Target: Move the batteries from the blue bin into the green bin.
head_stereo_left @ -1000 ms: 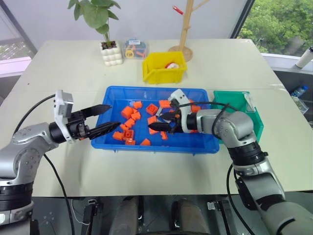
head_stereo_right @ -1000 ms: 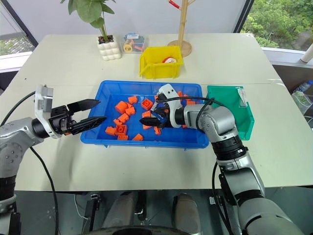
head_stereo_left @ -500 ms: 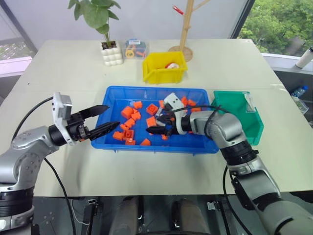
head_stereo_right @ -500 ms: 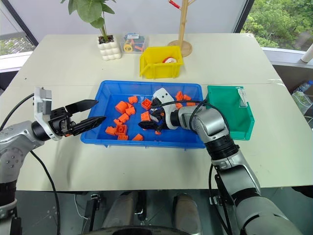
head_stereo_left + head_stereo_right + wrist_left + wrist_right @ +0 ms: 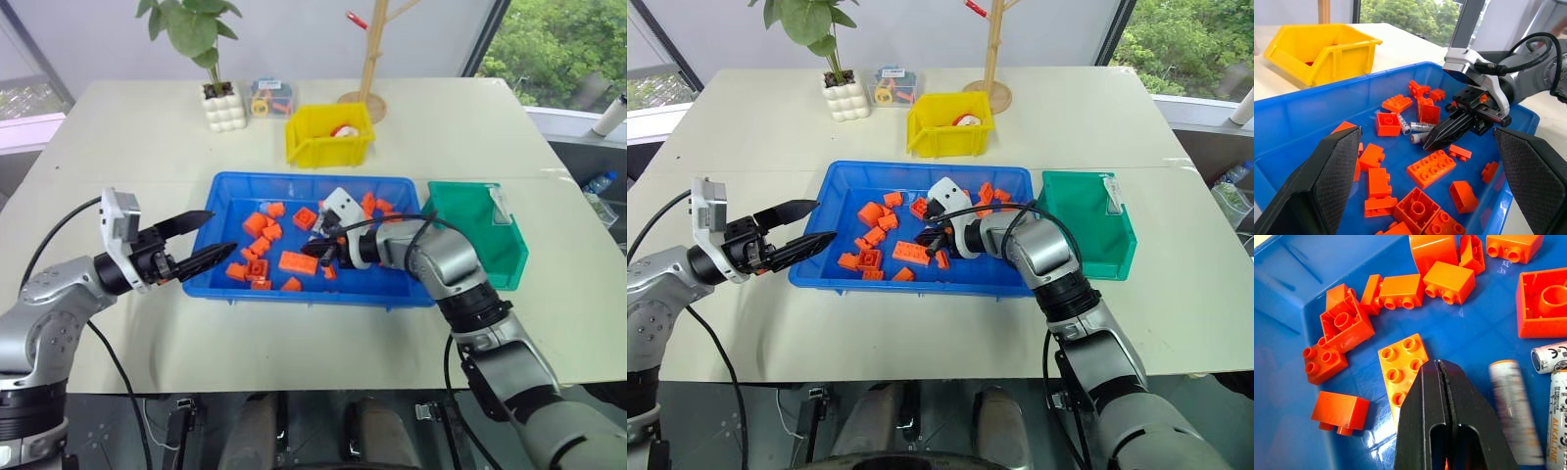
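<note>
The right gripper (image 5: pixel 1442 369) has its fingers pressed together on nothing, tips low inside the blue bin (image 5: pixel 227 191), just beside three batteries (image 5: pixel 1421 127) lying loose among orange bricks (image 5: pixel 298 262). The left gripper (image 5: pixel 217 233) hangs at the bin's left rim, fingers spread wide and empty. The green bin (image 5: pixel 460 211) sits on the counter (image 5: pixel 127 147) against the blue bin's right side.

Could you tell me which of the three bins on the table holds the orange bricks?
The blue bin, the wide shallow tray; the yellow bin and green bin are narrower, deeper and brick-free.
</note>
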You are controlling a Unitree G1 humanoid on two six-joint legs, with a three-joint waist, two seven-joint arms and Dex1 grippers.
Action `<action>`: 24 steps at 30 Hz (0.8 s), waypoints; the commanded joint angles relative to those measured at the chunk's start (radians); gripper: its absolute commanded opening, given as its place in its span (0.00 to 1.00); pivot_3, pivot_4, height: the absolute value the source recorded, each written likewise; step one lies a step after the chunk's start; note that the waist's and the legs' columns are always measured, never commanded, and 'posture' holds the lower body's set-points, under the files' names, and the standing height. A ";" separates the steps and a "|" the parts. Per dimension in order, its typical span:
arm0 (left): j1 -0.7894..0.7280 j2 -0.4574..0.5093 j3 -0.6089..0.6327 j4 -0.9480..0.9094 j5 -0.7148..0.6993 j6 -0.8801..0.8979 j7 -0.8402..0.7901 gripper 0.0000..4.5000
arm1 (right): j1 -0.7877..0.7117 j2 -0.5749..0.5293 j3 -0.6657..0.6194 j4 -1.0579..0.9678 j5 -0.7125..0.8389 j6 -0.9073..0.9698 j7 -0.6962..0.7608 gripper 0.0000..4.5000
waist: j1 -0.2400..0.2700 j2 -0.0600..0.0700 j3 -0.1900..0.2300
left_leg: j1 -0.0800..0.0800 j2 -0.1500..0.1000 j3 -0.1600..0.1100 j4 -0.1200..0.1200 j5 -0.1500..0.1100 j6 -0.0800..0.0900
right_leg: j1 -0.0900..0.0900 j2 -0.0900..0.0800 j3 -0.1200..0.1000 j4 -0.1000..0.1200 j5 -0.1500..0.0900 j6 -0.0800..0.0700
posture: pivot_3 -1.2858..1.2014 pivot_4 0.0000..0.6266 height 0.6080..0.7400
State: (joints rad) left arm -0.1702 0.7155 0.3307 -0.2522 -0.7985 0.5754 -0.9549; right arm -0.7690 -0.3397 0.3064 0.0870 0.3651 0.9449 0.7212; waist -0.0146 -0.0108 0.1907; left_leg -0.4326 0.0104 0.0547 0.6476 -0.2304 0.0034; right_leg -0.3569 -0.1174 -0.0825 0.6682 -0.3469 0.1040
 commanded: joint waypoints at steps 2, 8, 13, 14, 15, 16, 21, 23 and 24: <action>-0.001 0.001 0.030 -0.020 -0.012 -0.021 0.001 1.00 | -0.064 0.008 -0.033 -0.032 -0.017 -0.051 0.002 0.01 | -0.001 0.000 0.000 | 0.000 0.000 0.000 0.000 0.000 0.000 | 0.000 0.000 0.000 0.000 0.000 0.000 | 0.52 0.24 1.00; 0.002 0.007 0.031 -0.009 -0.005 -0.025 -0.006 1.00 | -0.109 -0.067 -0.057 -0.095 -0.010 -0.035 0.047 0.42 | 0.003 0.000 0.000 | 0.000 0.000 0.000 0.000 0.000 0.000 | 0.000 0.000 0.000 0.000 0.000 0.000 | 0.52 0.24 1.00; -0.003 0.005 0.026 0.000 -0.001 -0.032 -0.009 1.00 | -0.077 -0.140 -0.022 -0.165 -0.021 -0.021 0.093 0.82 | 0.000 0.000 0.000 | 0.000 0.000 0.000 0.000 0.000 0.000 | 0.000 0.000 0.000 0.000 0.000 0.000 | 0.52 0.24 1.00; -0.004 0.004 0.024 0.001 0.000 -0.034 -0.008 1.00 | -0.068 -0.147 -0.022 -0.173 -0.018 -0.013 0.096 0.82 | 0.000 0.000 0.000 | 0.000 0.000 0.000 0.000 0.000 0.000 | 0.000 0.000 0.000 0.000 0.000 0.000 | 0.52 0.24 1.00; -0.004 0.003 0.022 0.002 0.000 -0.036 -0.007 1.00 | -0.059 -0.152 -0.022 -0.180 -0.017 -0.007 0.099 0.82 | 0.000 0.000 0.000 | 0.000 0.000 0.000 0.000 0.000 0.000 | 0.000 0.000 0.000 -0.001 0.000 0.000 | 0.52 0.24 1.00; -0.004 0.002 0.022 0.002 0.000 -0.036 -0.007 1.00 | -0.051 -0.156 -0.022 -0.185 -0.015 -0.003 0.101 0.82 | 0.000 0.000 0.000 | 0.000 0.000 0.000 0.000 0.000 0.000 | 0.000 0.000 0.000 -0.001 0.000 0.000 | 0.52 0.24 1.00; -0.006 -0.004 0.016 0.005 0.001 -0.040 -0.003 1.00 | -0.030 -0.150 -0.017 -0.156 -0.028 -0.012 0.107 0.82 | 0.000 0.000 0.000 | 0.000 0.000 0.000 0.000 0.000 0.000 | 0.000 0.000 0.000 -0.001 0.000 0.000 | 0.52 0.24 1.00; -0.004 -0.008 0.015 0.000 0.000 -0.039 0.001 1.00 | -0.028 -0.140 -0.012 -0.124 -0.036 -0.023 0.110 0.82 | 0.000 0.000 0.000 | 0.000 0.000 0.000 0.000 0.000 0.000 | 0.000 0.000 0.000 -0.001 0.000 0.000 | 0.52 0.24 1.00; -0.004 -0.010 0.015 -0.002 0.000 -0.039 0.003 1.00 | -0.029 -0.137 -0.009 -0.108 -0.040 -0.031 0.112 0.82 | 0.001 0.000 0.000 | 0.000 0.000 0.000 0.000 0.000 0.000 | 0.000 0.000 0.000 -0.001 0.000 0.000 | 0.52 0.24 1.00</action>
State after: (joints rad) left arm -0.1680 0.7045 0.3308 -0.2375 -0.7961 0.5567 -0.9547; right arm -0.7926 -0.4835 0.3002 -0.0274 0.3323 0.9394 0.8267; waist -0.0141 -0.0108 0.1908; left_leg -0.4327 0.0105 0.0547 0.6473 -0.2305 0.0034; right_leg -0.3568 -0.1177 -0.0825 0.6674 -0.3469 0.1040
